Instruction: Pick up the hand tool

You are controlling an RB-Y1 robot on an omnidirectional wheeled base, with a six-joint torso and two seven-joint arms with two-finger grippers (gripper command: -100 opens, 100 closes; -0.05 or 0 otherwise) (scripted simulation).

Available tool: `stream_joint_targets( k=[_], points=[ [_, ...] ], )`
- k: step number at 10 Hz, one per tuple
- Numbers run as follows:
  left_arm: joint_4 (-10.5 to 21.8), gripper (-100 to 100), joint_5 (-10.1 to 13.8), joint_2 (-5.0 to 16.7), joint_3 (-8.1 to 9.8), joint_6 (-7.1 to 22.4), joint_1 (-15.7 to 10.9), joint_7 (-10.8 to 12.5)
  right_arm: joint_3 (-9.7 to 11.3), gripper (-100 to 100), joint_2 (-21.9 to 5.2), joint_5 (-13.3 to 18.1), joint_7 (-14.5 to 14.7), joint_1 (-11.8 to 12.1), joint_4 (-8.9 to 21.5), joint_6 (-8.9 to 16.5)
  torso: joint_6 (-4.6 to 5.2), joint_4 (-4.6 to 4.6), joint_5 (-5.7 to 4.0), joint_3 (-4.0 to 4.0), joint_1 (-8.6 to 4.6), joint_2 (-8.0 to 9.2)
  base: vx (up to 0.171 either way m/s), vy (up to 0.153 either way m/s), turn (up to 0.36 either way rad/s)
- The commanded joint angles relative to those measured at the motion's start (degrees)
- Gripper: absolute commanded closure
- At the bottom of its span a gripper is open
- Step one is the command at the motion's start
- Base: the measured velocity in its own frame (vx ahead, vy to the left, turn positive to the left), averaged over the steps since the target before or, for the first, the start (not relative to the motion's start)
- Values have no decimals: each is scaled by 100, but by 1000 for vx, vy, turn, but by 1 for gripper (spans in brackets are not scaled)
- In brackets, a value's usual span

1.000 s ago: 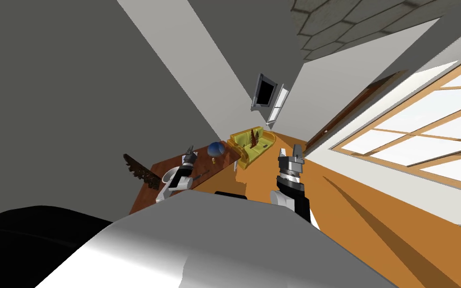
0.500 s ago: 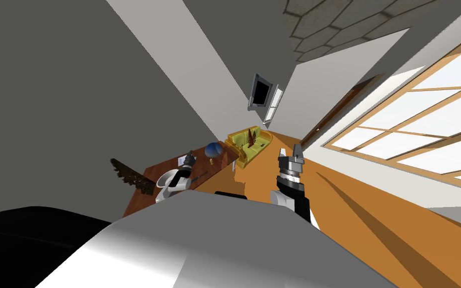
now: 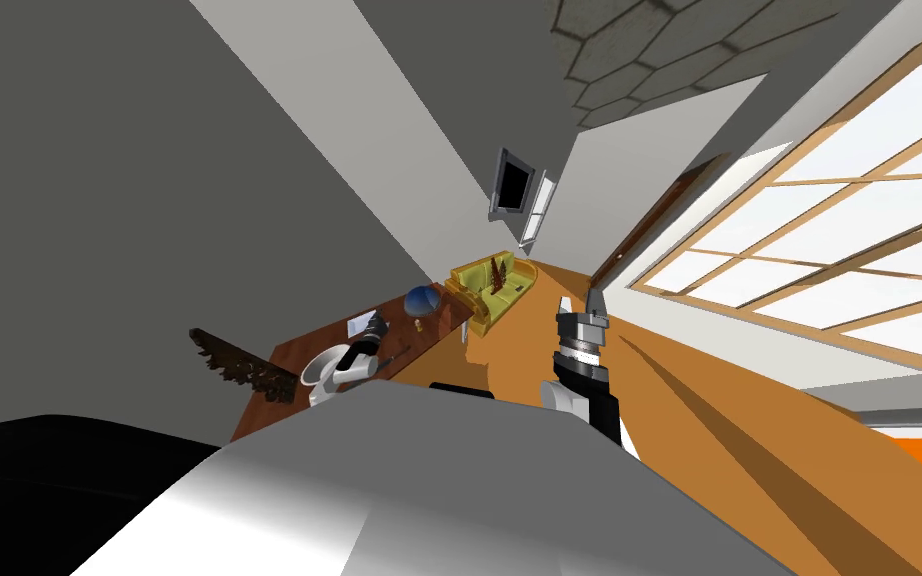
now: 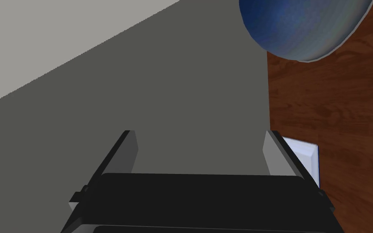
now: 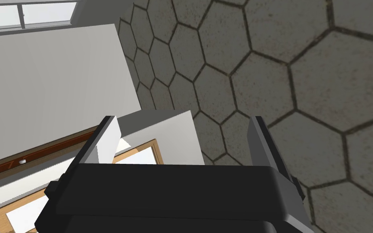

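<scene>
1. Both released, empty: left jaws, right jaws.
2. Slim dark hand tool (image 3: 397,352) on brown wooden counter (image 4: 343,105), five o'clock of left jaws.
3. Could clip round blue globe (image 3: 419,300), two o'clock, by swinging wide.

Our left claw (image 4: 200,135) hangs with fingers spread at the worktop's (image 4: 335,105) wall edge, only the grey wall (image 4: 173,93) between them. The blue globe (image 4: 303,28) stands ahead, off to the right. A white sheet (image 4: 305,155) lies flat beside one finger; bare wood lies between sheet and globe. A dark carved piece (image 3: 244,362) crowds the worktop's near end
</scene>
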Motion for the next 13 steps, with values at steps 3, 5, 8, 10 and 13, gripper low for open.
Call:
stream_joint_targets(
  k=[3,5,8,10,13],
  points=[
    [534,-100,225,123,106,321,-118,21,0,0,0,0,0,1,0,0,-3,0,0,1,-1,2,4,2,-64],
    [910,-100,377,201,181,533,-203,33,0,0,0,0,0,0,0,0,-2,0,1,1,0,1,9,6,-103],
    [1331,-100,528,270,255,791,-287,45,0,0,0,0,0,0,0,0,0,0,1,0,1,0,8,11,-86],
    [1671,-100,678,331,326,1025,-370,57,-1,0,0,0,0,1,0,0,-4,0,0,1,0,2,4,7,-64],
    [2033,-100,826,382,395,1256,-451,69,-1,0,0,0,0,1,0,0,-3,1,0,2,0,3,3,10,-58]
  ],
)
